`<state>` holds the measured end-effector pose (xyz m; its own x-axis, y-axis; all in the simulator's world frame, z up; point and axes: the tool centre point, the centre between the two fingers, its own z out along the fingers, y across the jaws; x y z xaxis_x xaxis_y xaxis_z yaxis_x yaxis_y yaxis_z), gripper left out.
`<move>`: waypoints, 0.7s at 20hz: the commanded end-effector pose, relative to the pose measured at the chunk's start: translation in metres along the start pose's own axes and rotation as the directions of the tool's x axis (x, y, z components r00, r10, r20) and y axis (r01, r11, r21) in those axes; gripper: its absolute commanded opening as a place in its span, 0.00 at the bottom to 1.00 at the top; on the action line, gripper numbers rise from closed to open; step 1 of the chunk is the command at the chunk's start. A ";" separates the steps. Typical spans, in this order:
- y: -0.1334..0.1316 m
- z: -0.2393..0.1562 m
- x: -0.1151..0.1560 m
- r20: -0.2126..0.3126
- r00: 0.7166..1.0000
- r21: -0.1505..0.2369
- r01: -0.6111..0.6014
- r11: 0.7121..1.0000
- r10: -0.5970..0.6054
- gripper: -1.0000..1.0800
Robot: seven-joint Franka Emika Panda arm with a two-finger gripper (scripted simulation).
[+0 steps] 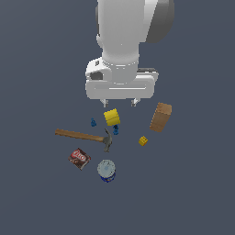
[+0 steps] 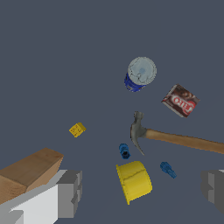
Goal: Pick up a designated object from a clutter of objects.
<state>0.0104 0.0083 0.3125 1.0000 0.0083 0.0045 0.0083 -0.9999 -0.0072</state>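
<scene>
Wrist view shows the gripper (image 2: 142,191) spread wide, its fingers (image 2: 70,192) flanking the yellow cup (image 2: 133,180), which lies on its side with its inside hidden. The mid-blue peg (image 2: 167,169) lies just beside the cup, below the hammer (image 2: 175,139) handle, untouched. The exterior view alone shows the gripper hanging above the cup, with the brown box (image 1: 160,116) well apart from the peg

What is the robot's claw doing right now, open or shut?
Gripper: open, holding nothing, up above the yellow cup.
</scene>
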 end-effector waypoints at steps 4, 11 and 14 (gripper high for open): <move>-0.004 0.001 0.000 -0.001 1.000 0.005 0.003 1.000 -0.003 0.96; -0.030 0.001 0.002 -0.007 1.000 0.033 0.025 0.999 -0.025 0.96; -0.029 0.001 0.002 -0.007 1.000 0.032 0.024 0.999 -0.024 0.96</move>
<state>0.0122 0.0380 0.3115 0.9994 0.0334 0.0115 0.0338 -0.9987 -0.0386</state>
